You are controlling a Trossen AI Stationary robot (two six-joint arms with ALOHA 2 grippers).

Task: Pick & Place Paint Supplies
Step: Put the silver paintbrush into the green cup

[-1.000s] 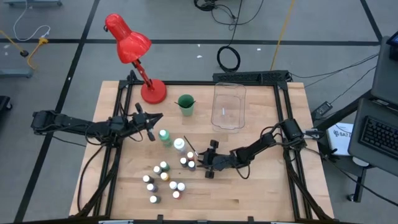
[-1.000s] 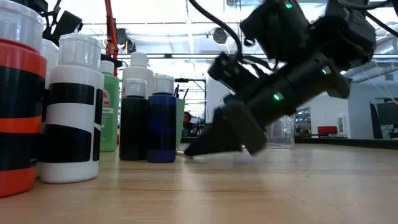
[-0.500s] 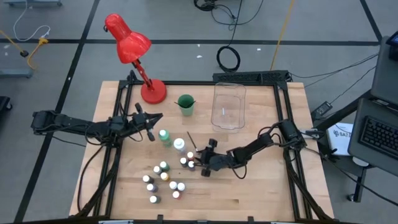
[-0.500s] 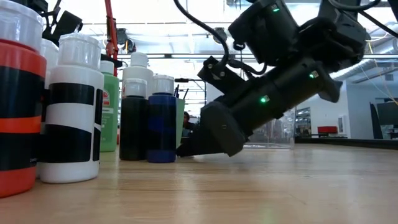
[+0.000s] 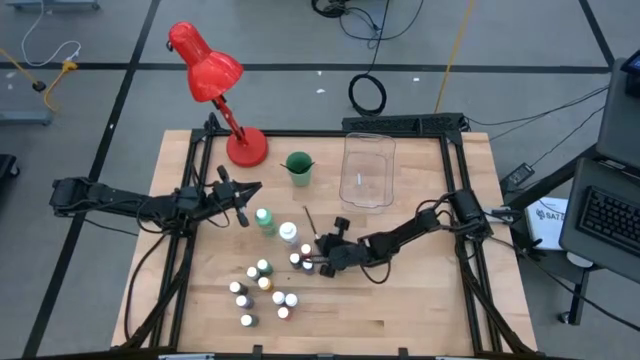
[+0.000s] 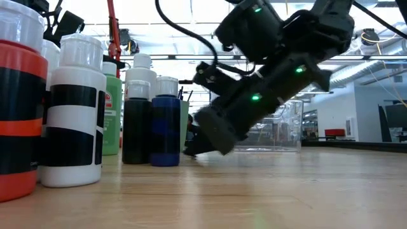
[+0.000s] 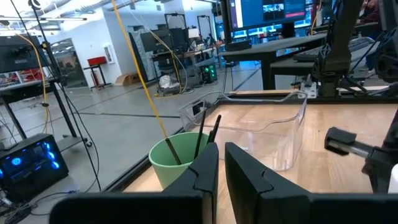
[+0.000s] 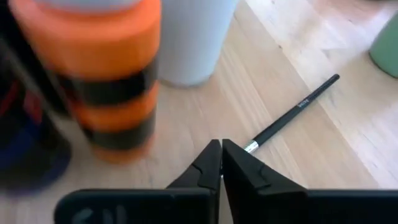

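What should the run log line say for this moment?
right gripper: shut beside brush, low at table | left gripper: shut, idle, near green cup | clear bin: no supplies visible inside

In the right wrist view the orange bottle (image 8: 102, 68) is blurred and cut off at the top, so its cap does not show, and the white bottle (image 8: 189, 37) behind it loses its upper part the same way. The brush (image 8: 292, 112) runs down behind the right pincer (image 8: 219, 158), hiding its bristle end. In the low view the nearest bottle (image 6: 19, 108) is cropped by the left edge. From above, the small bottles (image 5: 262, 285) on the bench (image 5: 420, 310) are too tiny to read any labels.
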